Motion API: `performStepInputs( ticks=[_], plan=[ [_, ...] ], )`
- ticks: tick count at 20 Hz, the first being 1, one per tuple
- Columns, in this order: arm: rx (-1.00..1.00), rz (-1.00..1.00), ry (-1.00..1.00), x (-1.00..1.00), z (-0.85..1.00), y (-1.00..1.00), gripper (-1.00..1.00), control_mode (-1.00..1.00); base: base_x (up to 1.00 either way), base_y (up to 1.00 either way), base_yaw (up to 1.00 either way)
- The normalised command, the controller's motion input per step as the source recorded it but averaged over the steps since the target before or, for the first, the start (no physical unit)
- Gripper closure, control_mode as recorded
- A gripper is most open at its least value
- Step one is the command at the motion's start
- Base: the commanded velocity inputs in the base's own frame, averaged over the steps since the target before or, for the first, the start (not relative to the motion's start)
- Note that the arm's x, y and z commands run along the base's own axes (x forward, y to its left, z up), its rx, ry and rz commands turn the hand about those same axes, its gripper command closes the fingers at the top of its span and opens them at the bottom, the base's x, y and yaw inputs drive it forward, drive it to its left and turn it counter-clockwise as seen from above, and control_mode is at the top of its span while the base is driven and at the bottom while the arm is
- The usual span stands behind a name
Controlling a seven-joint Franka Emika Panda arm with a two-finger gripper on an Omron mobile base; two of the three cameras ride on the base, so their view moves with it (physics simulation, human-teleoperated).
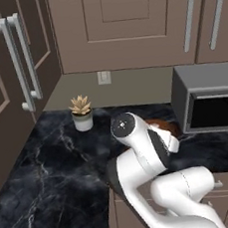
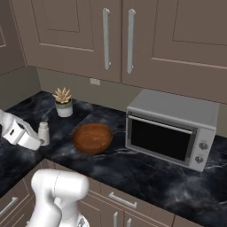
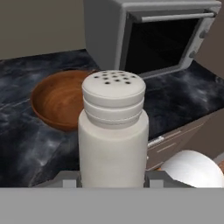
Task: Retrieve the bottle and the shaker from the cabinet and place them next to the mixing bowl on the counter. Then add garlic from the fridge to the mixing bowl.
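Observation:
My gripper [image 3: 112, 180] is shut on the off-white shaker [image 3: 112, 131], with one dark fingertip on each side of its base. The right base view shows the shaker [image 2: 43, 133] upright, low over the black counter [image 2: 146, 173], just left of the brown wooden mixing bowl [image 2: 92, 137]. I cannot tell whether its base touches the counter. In the hand view, the mixing bowl [image 3: 59, 98] lies empty right behind the shaker. The wall cabinet [image 2: 119, 35] above has its doors closed. The bottle is out of view.
A grey microwave [image 2: 170, 128] stands right of the bowl. A white pot with a succulent [image 2: 63, 102] sits in the back corner. In the left base view, my arm hides most of the bowl [image 1: 162, 126]. Tall doors with bar handles [image 1: 22, 61] bound the left.

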Motion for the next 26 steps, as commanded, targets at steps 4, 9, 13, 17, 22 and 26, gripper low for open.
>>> performStepInputs(
  ticks=[4,9,13,17,22,26],
  plan=[
    [0.11,0.0,-0.09,0.22,-0.6,0.09,1.0,-1.0,0.0,0.0,0.0],
    [0.13,-0.01,-0.06,0.26,-0.52,0.26,1.0,-1.0,0.0,0.0,0.0],
    [0.0,-0.02,-0.14,0.43,-0.58,0.25,1.0,-1.0,0.0,0.0,0.0],
    [0.0,-0.09,-0.01,0.56,-0.07,0.02,1.0,-1.0,0.0,0.0,0.0],
    [-0.03,-0.18,0.03,0.45,-0.12,0.09,1.0,-1.0,0.0,0.0,0.0],
    [-0.04,-0.22,0.03,0.62,-0.19,0.32,1.0,-1.0,0.0,0.0,0.0]
  ],
)
